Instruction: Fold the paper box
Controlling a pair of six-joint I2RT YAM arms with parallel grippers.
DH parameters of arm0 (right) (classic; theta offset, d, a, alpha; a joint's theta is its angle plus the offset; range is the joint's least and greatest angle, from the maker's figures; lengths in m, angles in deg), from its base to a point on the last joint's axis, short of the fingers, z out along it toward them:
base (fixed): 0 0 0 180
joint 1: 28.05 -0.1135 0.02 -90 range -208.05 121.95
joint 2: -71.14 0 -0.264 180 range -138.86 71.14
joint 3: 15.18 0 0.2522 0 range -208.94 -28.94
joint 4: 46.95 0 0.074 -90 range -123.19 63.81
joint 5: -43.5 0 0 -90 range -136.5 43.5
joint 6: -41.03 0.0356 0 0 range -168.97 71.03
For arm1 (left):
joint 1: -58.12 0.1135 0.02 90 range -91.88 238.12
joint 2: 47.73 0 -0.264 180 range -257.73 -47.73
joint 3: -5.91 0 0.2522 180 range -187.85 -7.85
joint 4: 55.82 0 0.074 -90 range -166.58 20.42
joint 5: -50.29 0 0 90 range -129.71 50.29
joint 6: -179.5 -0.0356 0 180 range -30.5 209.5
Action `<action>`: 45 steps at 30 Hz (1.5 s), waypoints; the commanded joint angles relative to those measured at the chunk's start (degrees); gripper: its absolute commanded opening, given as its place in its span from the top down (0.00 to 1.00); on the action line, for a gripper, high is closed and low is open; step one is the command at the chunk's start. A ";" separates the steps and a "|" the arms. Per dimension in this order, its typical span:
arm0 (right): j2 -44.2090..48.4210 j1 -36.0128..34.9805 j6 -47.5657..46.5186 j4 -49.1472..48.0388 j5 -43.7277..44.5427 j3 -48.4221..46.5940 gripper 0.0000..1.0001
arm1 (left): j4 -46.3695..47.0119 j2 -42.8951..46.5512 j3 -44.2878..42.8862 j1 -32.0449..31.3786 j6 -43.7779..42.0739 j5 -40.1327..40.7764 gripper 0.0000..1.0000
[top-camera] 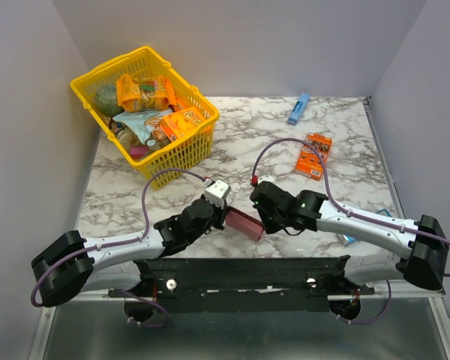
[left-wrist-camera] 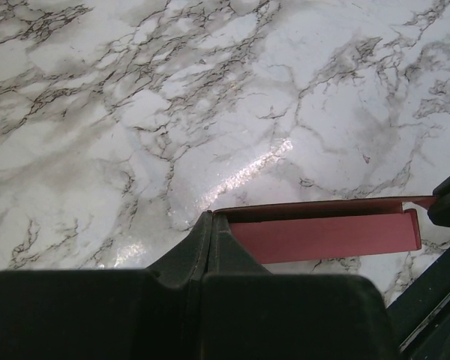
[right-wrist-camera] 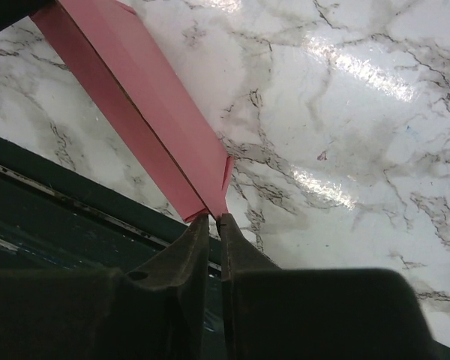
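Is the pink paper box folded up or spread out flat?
Partly folded up: the paper box is a narrow, open pink box shape, its sides standing apart.

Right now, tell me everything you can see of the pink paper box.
The paper box is plain pink thin card, unprinted, folded into a long narrow open box shape with small end flaps. It is held at the near edge of the marble table, between the arms. The left gripper is shut on one end; the right gripper pinches the opposite corner. Whether it touches the table is unclear.
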 commanded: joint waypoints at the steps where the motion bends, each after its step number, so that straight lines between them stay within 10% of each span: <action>1: -0.95 0.02 1.80 2.42 -1.15 -0.06 0.83 | -4.44 0.20 1.11 -0.69 -0.50 0.23 1.00; 18: -1.30 0.02 9.52 1.55 -4.13 -0.59 0.99 | -5.32 0.37 1.29 -1.83 0.73 1.99 1.00; 45: -0.86 3.10 26.67 -4.26 -2.38 2.75 0.99 | -5.06 -0.77 2.26 -7.28 5.92 7.88 1.00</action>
